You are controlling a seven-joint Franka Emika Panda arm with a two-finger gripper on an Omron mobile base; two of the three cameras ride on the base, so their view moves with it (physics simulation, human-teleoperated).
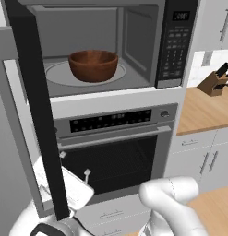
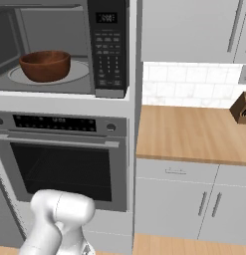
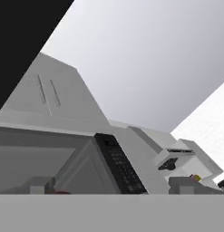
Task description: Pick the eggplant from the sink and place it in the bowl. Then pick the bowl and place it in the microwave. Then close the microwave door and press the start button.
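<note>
Bowl (image 1: 93, 65) rests mid-turntable inside the microwave (image 1: 134, 50), set deep enough to clear the microwave door (image 1: 34, 110), which hangs swung wide; gripper (image 1: 74, 168) sits low beside that door, claw released and empty, likely positioning to push it shut.

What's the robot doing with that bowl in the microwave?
The white robot arm has nothing in its grip right now. The large round dark reddish-brown wooden bowl already sits on the pale round plate inside the wide black and steel microwave. The broad black microwave door hangs wide open on the left, above the oven. The open two-finger gripper is low beside the door; closing it looks like the next step.
</note>
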